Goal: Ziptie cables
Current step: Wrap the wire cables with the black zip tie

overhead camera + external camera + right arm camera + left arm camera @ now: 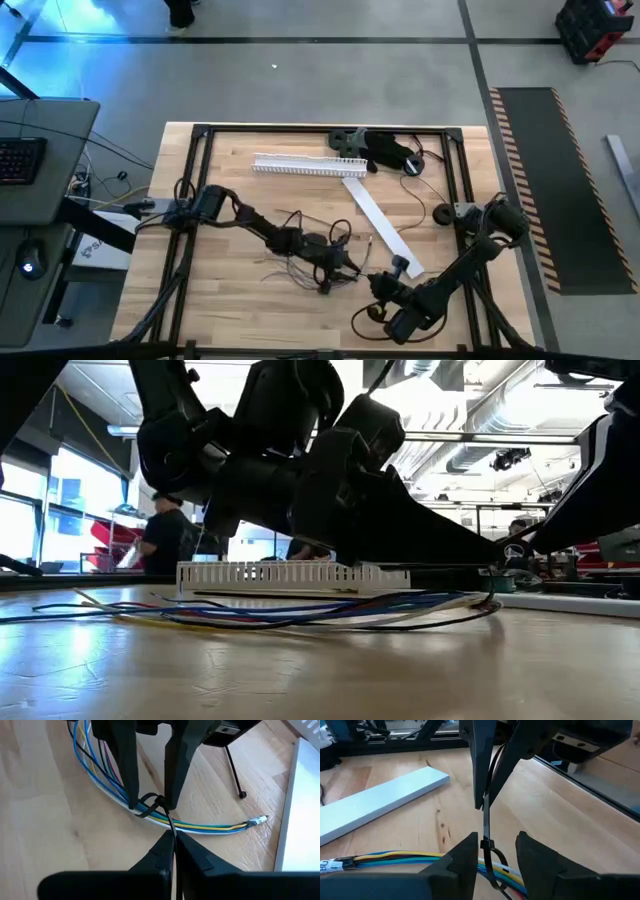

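Lying on the wooden desk (230,300) near its front middle, the cables (100,775) are seen as a bunch of thin blue, yellow, white and dark wires, gathered at one spot by a black zip tie (150,804) looped around them. In the right wrist view, the right end effector (173,837) is shown with its fingers pressed together on the tail of the zip tie, which runs straight from the loop into the pinch. The left end effector (492,847) is placed over the bundle at the loop, its fingers apart, one on each side of the tie; the tie's head sits between them, and whether either finger touches the wires cannot be told. In the high view, the two end effectors are found close together, the left arm reaching in from the left edge and the right arm from the right edge. A flat white strip (380,222) lies diagonally just beside them, and a white slotted duct (308,166) is set farther back, well apart from the bundle. A bulky black device (385,150) rests near the far edge. A person (160,535) is visible in the room beyond the desk.
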Robot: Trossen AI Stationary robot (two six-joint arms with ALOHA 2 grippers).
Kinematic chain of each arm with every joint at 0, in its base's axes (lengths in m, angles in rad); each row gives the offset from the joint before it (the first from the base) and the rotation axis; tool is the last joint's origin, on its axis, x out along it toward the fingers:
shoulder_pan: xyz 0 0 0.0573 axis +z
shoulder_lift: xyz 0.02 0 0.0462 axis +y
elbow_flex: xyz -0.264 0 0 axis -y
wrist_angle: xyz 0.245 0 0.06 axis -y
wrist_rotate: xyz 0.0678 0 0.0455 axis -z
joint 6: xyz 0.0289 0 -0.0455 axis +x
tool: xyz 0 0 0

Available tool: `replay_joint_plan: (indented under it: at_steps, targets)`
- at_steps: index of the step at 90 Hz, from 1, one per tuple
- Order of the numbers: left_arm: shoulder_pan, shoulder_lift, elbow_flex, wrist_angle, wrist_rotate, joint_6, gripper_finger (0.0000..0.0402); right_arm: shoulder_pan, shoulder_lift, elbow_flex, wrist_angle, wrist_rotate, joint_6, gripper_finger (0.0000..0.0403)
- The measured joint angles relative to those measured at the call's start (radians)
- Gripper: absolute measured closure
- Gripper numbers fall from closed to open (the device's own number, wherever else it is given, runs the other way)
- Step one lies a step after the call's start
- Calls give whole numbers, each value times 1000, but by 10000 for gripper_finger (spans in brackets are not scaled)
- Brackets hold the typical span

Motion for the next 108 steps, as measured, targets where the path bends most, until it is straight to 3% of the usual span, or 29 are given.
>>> replay_joint_plan:
  at_steps: [32,48,82,108]
  targets:
    - [0,72,71,15,60,-49,348,0,0,0,1,4,0,403]
    - [1,67,62,13,74,-57,357,4,0,0,1,-2,0,403]
    - [7,67,39,75,126,-98,355,11,0,0,1,-9,8,403]
    - [15,67,39,102,133,-144,303,11,0,0,10,-10,8,403]
